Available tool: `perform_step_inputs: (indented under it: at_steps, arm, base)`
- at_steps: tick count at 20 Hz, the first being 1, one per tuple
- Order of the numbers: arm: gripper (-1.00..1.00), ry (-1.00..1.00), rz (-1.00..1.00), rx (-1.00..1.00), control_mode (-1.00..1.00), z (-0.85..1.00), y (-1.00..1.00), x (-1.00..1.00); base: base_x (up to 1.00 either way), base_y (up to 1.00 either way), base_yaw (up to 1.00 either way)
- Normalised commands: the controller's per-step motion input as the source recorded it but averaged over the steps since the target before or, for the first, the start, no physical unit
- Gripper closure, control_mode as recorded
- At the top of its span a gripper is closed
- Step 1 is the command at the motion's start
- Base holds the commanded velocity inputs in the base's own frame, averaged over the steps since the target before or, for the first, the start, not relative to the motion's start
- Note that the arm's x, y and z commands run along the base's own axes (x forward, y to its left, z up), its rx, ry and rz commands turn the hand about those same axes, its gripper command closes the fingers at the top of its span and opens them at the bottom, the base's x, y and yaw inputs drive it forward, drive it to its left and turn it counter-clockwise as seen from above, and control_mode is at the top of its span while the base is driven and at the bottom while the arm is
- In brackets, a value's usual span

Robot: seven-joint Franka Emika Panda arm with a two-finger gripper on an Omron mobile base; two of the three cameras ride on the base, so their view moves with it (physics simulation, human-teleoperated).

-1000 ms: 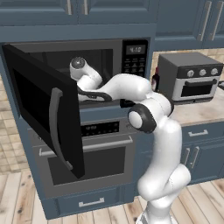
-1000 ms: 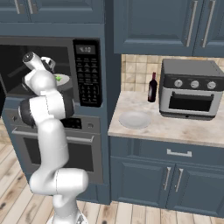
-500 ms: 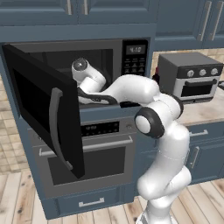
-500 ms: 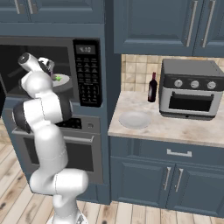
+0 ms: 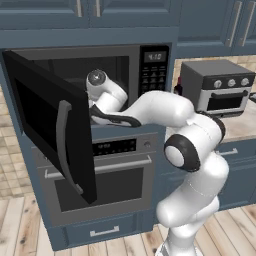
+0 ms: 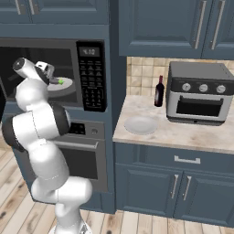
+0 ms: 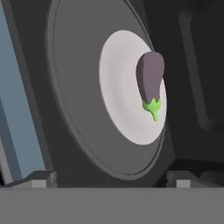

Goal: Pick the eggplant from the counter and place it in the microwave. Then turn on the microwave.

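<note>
The eggplant (image 7: 149,79), dark purple with a green stem cap, lies on the white plate on the grey turntable (image 7: 118,87) inside the black microwave (image 5: 152,75). From the right base view its green cap (image 6: 61,82) shows on the plate (image 6: 66,85). My gripper (image 7: 111,181) is open and holds nothing, its two tips spread wide, a short way back from the eggplant. The hand (image 6: 45,69) sits in the microwave's mouth. The microwave door (image 5: 50,125) stands swung open to the left, its grey handle facing out. The beige counter (image 6: 183,132) lies to the right.
A grey toaster oven (image 6: 201,93) stands on the counter, with a dark red bottle (image 6: 159,91) and a pale plate (image 6: 140,124) to its left. A steel wall oven (image 5: 100,175) sits under the microwave. The open door juts out beside my arm.
The arm has drawn back a little from the microwave's inside, its elbow swinging outward. The eggplant stays on the plate and the gripper stays open.
</note>
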Motion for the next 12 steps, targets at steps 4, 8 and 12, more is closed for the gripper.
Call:
perform_step_inputs:
  at_steps: [4, 8, 12]
  arm:
    - [-1.00, -0.01, 0.00, 0.05, -1.00, 0.30, -0.23, -0.52]
    - [-1.00, 0.00, 0.00, 0.06, -1.00, 0.28, -0.25, -0.49]
    - [-1.00, -0.02, 0.00, 0.05, -1.00, 0.23, -0.26, -0.53]
  base:
    - [0.00, 0.00, 0.00]
    - [0.00, 0.00, 0.00]
    - [0.00, 0.00, 0.00]
